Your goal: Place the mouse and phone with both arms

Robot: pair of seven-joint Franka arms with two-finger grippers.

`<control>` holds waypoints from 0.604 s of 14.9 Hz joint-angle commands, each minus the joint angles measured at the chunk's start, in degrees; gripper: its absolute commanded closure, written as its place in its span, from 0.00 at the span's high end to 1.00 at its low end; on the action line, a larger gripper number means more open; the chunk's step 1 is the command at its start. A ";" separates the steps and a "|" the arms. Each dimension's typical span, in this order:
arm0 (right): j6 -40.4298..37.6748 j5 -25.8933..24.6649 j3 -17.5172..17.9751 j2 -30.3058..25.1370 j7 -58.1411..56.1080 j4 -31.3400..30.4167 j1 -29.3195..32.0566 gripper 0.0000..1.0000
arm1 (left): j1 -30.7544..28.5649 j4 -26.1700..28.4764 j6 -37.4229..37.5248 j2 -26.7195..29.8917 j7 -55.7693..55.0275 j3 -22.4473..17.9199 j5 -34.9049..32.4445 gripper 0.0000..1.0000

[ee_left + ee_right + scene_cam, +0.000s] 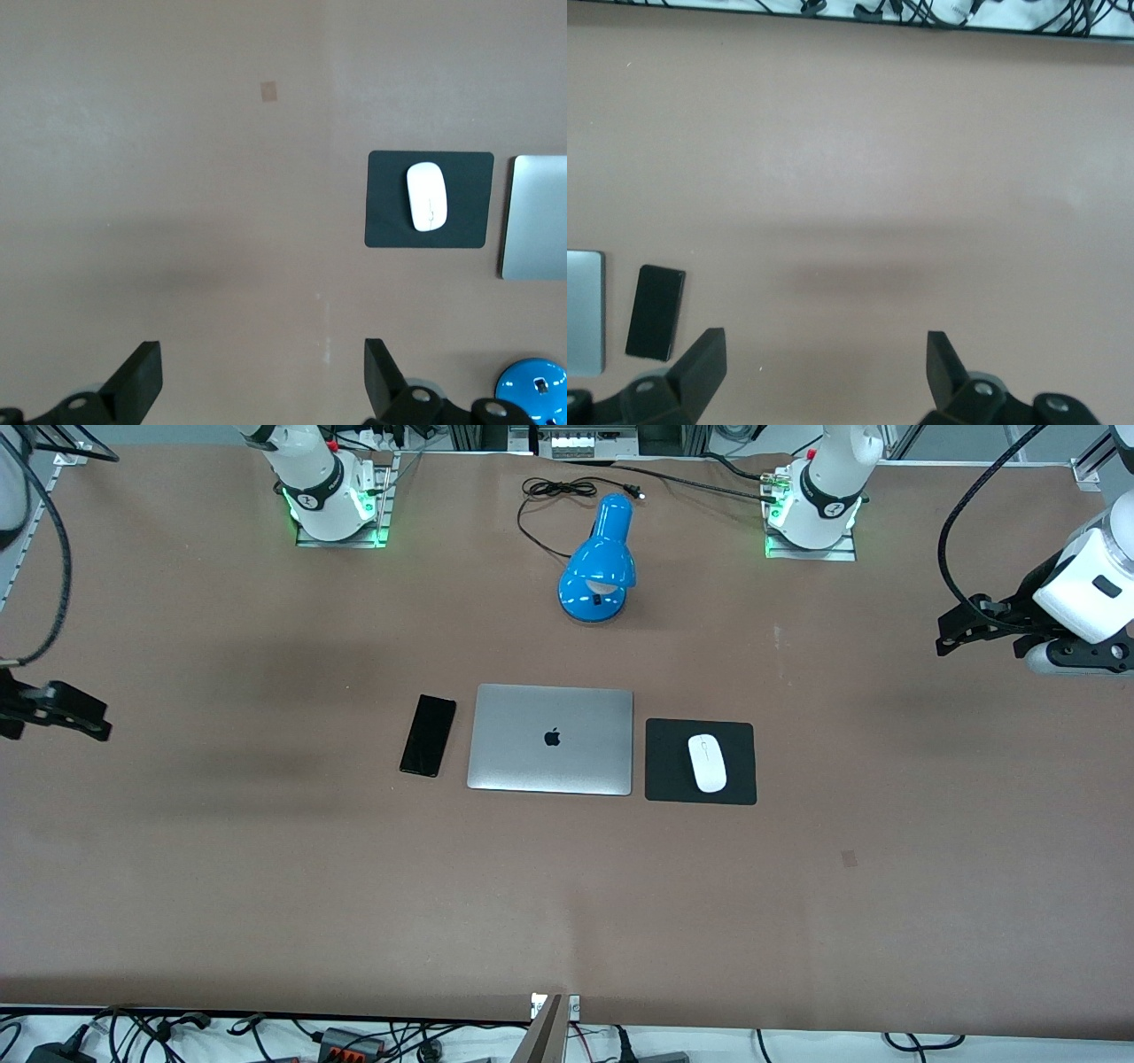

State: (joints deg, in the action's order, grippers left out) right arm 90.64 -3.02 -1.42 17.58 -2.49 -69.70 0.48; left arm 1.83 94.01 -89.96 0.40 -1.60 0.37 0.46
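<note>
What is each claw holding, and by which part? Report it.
Nothing. The left claw and right claw are both open over bare table; the small white oval mouse and slim black phone lie untouched.

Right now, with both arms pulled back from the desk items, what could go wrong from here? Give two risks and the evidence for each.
1. The phone lies flat close beside the laptop; the open right gripper might clip the laptop's edge if it reaches there.
2. The mouse rests on the mat; its smooth rounded shell may slip from the open left gripper, or the mat may shift.
</note>
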 commanded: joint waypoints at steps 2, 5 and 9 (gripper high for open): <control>-0.30 1.97 -0.78 -4.29 -0.94 -5.77 -0.66 1.00 | -0.25 -0.67 1.63 -0.04 0.37 0.33 -1.16 1.00; 4.62 1.79 -0.69 -9.56 -0.94 -14.47 -0.74 1.00 | -0.16 -0.67 1.63 -0.04 0.28 0.42 -1.16 1.00; 7.79 1.53 -0.69 -11.86 -0.94 -19.67 -0.74 1.00 | 0.28 -0.67 1.45 -0.05 0.28 0.42 -1.16 1.00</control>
State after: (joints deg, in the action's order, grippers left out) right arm 95.30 -2.01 -1.57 9.04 -2.54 -83.97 0.23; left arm 1.87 94.01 -89.24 0.40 -1.60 0.40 0.46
